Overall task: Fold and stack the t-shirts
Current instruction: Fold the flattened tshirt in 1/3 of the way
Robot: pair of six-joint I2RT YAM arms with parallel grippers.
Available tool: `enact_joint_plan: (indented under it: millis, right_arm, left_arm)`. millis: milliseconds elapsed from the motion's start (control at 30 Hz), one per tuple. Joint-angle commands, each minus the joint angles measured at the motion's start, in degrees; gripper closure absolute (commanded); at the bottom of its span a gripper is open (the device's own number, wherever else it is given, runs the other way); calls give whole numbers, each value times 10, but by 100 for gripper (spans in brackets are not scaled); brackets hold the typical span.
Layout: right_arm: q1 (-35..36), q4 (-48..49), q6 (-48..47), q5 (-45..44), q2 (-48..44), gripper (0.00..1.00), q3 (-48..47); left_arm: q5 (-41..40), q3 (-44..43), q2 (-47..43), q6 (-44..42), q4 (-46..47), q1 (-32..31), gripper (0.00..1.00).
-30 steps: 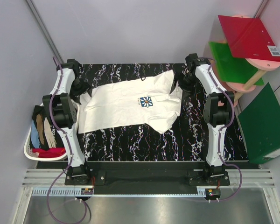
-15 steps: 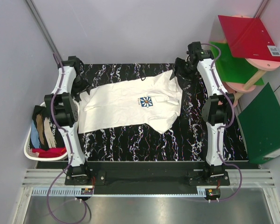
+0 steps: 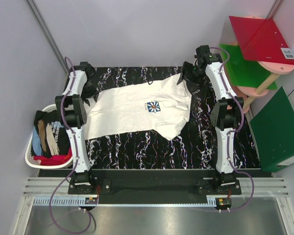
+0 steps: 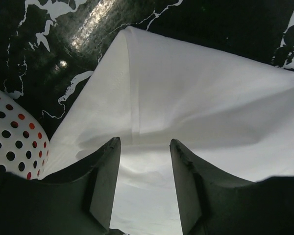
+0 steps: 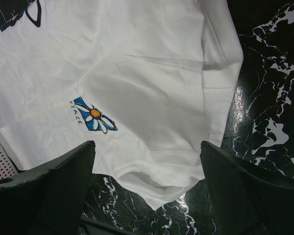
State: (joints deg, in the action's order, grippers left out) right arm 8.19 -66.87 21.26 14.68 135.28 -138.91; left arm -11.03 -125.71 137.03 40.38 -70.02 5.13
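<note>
A cream-white t-shirt with a blue flower print lies spread on the black marbled table. My left gripper is at the shirt's far left corner. In the left wrist view its fingers stand apart, straddling a low ridge of the white cloth. My right gripper hovers over the shirt's far right end. In the right wrist view it is wide open above the white cloth, touching nothing. More t-shirts fill a white basket: black with tan streaks, blue-and-white and red.
The perforated basket wall sits just left of the shirt's corner. A red board and a green board rest on a pink stand at the back right. A green folder leans by the table's right edge.
The left arm has reached farther onto the shirt's far left corner, its fingers narrowing. The right gripper has lifted off the right sleeve, moved to the far edge and opened wider.
</note>
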Motion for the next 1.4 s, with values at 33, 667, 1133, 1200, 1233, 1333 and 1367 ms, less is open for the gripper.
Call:
enact_joint_plan:
  millis: [33, 667, 1133, 1200, 1233, 1333, 1367]
  right_arm:
    - [-8, 6, 0, 18, -5, 6, -2]
    - [-17, 11, 0, 38, -24, 8, 36]
    - [-17, 17, 1, 51, -20, 9, 45]
    - [-18, 18, 1, 52, -19, 9, 48]
    - [-17, 20, 0, 51, -20, 9, 49]
    - [-17, 21, 0, 50, -20, 10, 50]
    - [-18, 21, 1, 48, -20, 10, 50]
  left_arm:
    - [-49, 4, -12, 9, -5, -4, 47]
    - [-49, -58, 59, 22, 5, -4, 100]
    - [-156, -45, -46, 30, 8, 1, 100]
    - [-165, -54, -47, 29, 8, 2, 100]
    - [-167, -58, -45, 27, 8, 1, 100]
    - [-178, -70, -38, 24, 8, 4, 100]
    - [-176, -80, -34, 23, 9, 4, 100]
